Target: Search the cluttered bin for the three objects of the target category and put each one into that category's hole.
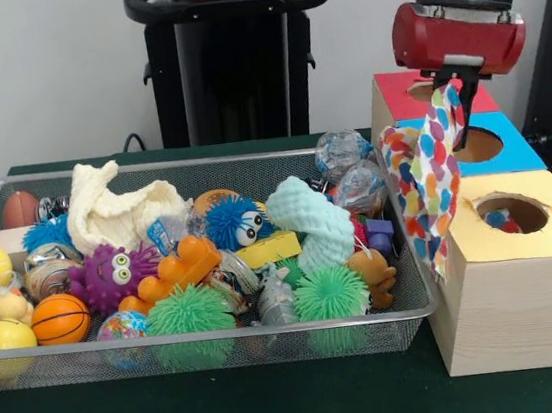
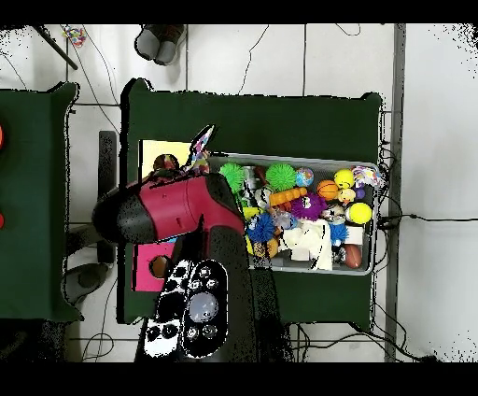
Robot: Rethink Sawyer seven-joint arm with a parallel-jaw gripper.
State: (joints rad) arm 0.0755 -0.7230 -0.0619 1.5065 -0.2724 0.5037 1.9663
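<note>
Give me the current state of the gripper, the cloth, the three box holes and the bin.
gripper: shut on the spotted cloth, above the boxes.
spotted cloth: hanging, lifted clear of the bin.
yellow box hole: open, something small inside.
blue box hole: open.
red box hole: partly hidden.
wire bin: full of toys.

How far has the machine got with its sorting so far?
Something small already sits inside the yellow box's hole, so at least one item looks delivered. Right now the gripper holds a spotted cloth dangling beside the boxes, by the yellow box's edge. A white cloth lies in the wire bin, so more may remain.
</note>
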